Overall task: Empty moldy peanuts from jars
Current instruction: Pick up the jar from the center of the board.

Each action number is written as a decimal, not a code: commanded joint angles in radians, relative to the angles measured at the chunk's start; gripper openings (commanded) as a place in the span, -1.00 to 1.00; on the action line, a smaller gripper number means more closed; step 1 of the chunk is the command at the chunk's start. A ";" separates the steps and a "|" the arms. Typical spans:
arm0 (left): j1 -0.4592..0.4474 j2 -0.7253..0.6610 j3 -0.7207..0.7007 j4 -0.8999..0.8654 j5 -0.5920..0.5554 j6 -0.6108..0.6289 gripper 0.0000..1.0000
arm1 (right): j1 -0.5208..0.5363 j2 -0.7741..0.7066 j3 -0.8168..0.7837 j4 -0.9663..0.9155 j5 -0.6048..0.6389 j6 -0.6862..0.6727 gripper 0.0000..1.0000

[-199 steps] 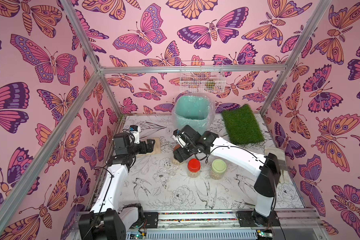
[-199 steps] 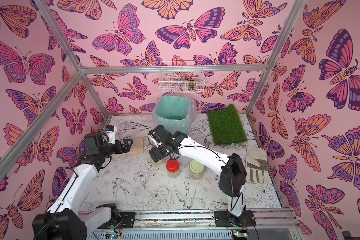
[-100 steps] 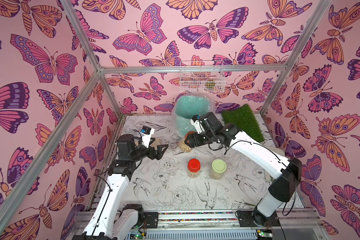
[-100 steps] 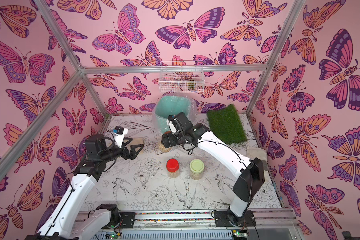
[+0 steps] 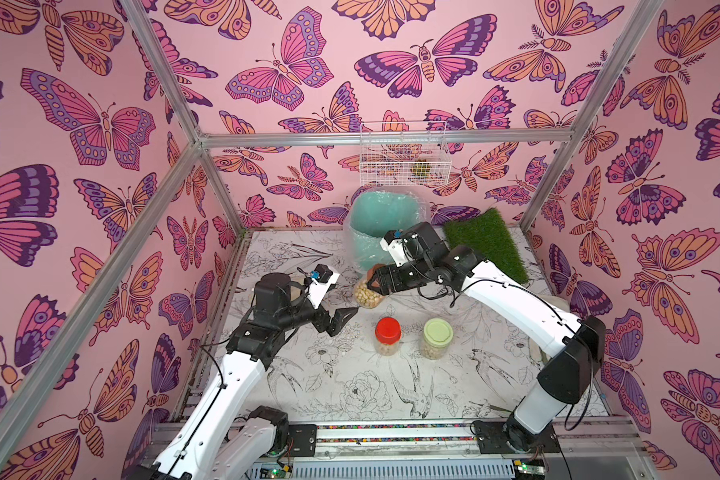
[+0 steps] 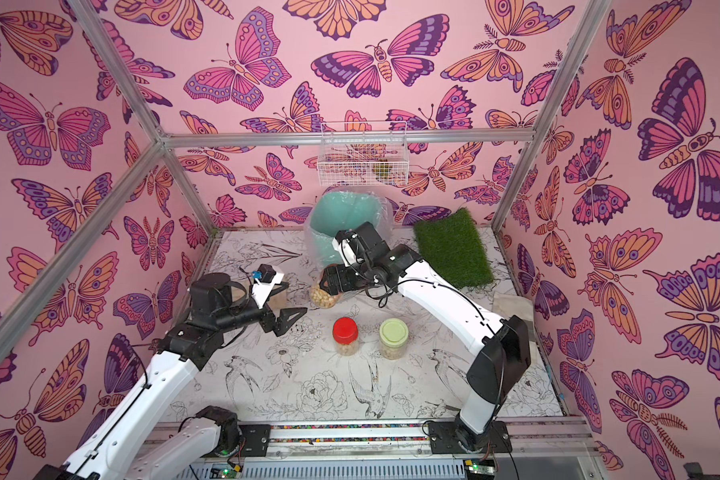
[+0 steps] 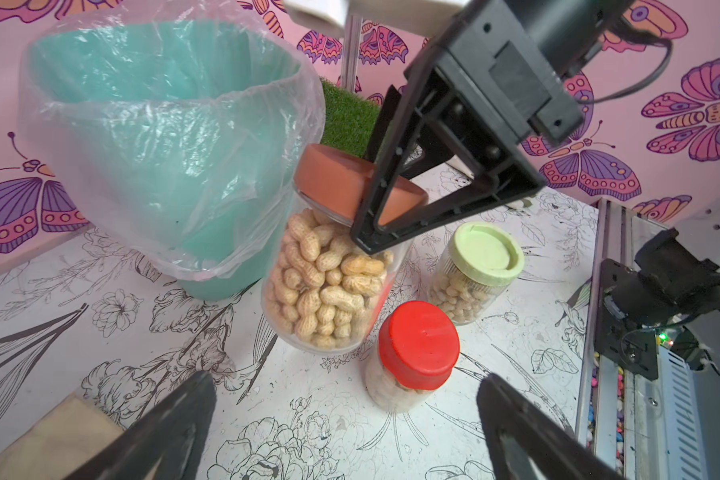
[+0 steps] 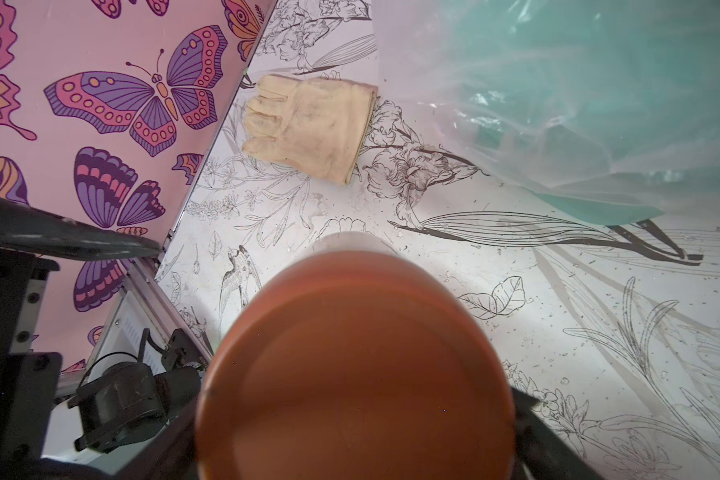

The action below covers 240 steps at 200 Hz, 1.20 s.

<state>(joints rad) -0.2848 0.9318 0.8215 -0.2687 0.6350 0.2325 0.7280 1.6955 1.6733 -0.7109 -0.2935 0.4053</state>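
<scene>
Peanuts (image 7: pixel 329 291) in pale shells, packed inside brown-lidded jar (image 5: pixel 368 294), filling most of the clear wall. Tilted, with brown lid (image 7: pixel 329 178) leaning toward mint-green bin (image 5: pixel 375 216) and base pointing toward left gripper (image 5: pixel 341 318). Grasped at the lid by right gripper (image 5: pixel 374 286), with fingers (image 7: pixel 391 199) clenched on opposite sides of the cap, one crossing it down to the jar's shoulder. Same grasp visible in both top views; from the right wrist, lid close up between the two dark finger bases. The base is clear of the table (image 5: pixel 350 395).

Left gripper released and empty: jaws spread wide, tips just short of the held jar's base, apart from it.

Red-lidded jar (image 5: pixel 387 337) and green-lidded jar (image 5: pixel 437 338) upright on the table, side by side, lids on, peanuts showing through both walls. Nearer the robot's base than the held jar, and apart from both grippers.

Bin lined with clear plastic liner (image 7: pixel 100 83), standing against the back wall just behind the held jar. Grass mat (image 5: pixel 487 245) flat on the table to the bin's right. White wire basket (image 5: pixel 402 153) hanging on the back wall above the bin. Beige glove (image 8: pixel 308 124) flat on the table by the left wall.
</scene>
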 commanded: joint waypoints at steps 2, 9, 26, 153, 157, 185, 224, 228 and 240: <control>-0.032 0.016 -0.014 -0.021 -0.042 0.070 1.00 | -0.006 -0.010 0.062 0.115 -0.092 0.020 -1.00; -0.039 0.025 -0.013 -0.021 -0.050 0.076 1.00 | -0.005 -0.011 0.063 0.123 -0.105 0.023 -1.00; -0.057 0.047 -0.010 -0.021 -0.062 0.095 1.00 | -0.007 -0.009 0.065 0.138 -0.124 0.030 -1.00; -0.074 0.107 -0.030 0.110 -0.164 0.096 1.00 | -0.006 -0.004 0.023 0.213 -0.382 0.061 -1.00; -0.074 0.107 -0.031 0.116 -0.165 0.093 1.00 | -0.005 -0.005 0.022 0.211 -0.383 0.060 -1.00; -0.074 0.108 -0.044 0.158 -0.163 0.068 1.00 | -0.004 0.000 0.019 0.208 -0.398 0.065 -1.00; -0.074 0.111 -0.065 0.212 -0.152 0.033 0.87 | -0.003 0.013 0.019 0.193 -0.403 0.060 -1.00; -0.074 0.111 -0.068 0.218 -0.152 0.028 0.86 | -0.002 0.014 0.017 0.192 -0.401 0.059 -1.00; -0.074 0.110 -0.074 0.234 -0.155 0.011 0.84 | 0.002 0.016 0.013 0.192 -0.390 0.053 -1.00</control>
<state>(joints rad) -0.3580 1.0367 0.7689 -0.1120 0.4816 0.2901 0.7212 1.7115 1.6775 -0.5713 -0.6266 0.4530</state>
